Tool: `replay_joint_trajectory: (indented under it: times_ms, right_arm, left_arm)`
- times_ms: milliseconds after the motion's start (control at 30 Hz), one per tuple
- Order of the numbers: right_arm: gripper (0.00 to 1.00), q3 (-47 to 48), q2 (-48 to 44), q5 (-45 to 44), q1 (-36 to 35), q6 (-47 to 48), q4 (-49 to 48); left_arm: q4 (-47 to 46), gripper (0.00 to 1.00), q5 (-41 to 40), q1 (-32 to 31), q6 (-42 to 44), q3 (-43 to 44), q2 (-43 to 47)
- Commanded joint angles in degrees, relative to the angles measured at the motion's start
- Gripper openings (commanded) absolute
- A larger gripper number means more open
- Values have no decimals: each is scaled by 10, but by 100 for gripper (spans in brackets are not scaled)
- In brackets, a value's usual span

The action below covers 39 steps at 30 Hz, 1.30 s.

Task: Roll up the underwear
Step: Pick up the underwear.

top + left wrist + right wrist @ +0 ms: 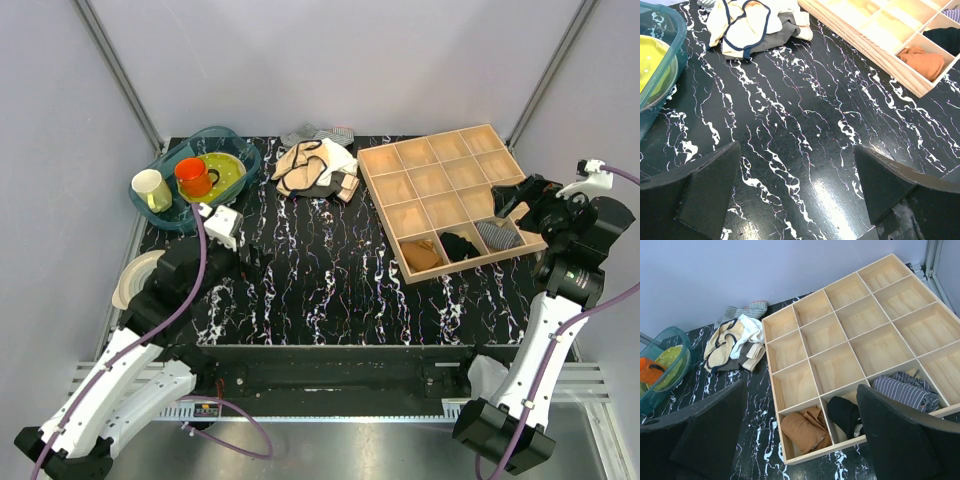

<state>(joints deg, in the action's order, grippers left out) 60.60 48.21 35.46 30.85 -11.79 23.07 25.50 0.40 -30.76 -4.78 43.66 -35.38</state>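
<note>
underwear (303, 168): unrolled, crumpled, upper centre of top view.
left gripper (797, 192): jaws apart, empty, over table (805, 125).
right gripper (800, 437): jaws apart, empty, over tray (774, 390).
progress: nothing done; pickup and rolling left.

text: none can be read | labels, brands: none made out on the worktop (330, 280) or the wooden tray (381, 213) | numbers: small display (207, 408) on the near rail, characters too small to be read
</note>
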Motion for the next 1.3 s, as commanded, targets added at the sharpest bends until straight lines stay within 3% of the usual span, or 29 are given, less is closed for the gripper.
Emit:
replay_joint_trajectory:
  times_ms: [0, 233, 333, 367, 500, 800, 1267]
  right_arm:
    - [100, 12, -9, 5, 2, 4, 0]
    - [100, 0, -12, 79, 2, 16, -11]
    - [100, -9, -14, 174, 2, 52, -17]
    - [100, -12, -14, 241, 2, 70, -17]
    - [100, -40, -6, 336, 1, 106, -22]
    - [100, -172, -50, 346, 2, 74, -144]
    - [100, -173, -66, 346, 2, 92, -131]
  left_arm:
    - [-33, 99, -7, 3, 5, -2, 2]
    - [-54, 99, -8, 6, -7, -10, -2]
    - [-56, 99, -8, 11, -14, -9, -13]
    - [-57, 99, -8, 11, -16, -9, -18]
    - [-56, 99, 9, 17, -20, 1, -47]
    - [-63, 99, 28, 17, -8, 22, -87]
    - [-107, 99, 19, 17, -47, 50, -153]
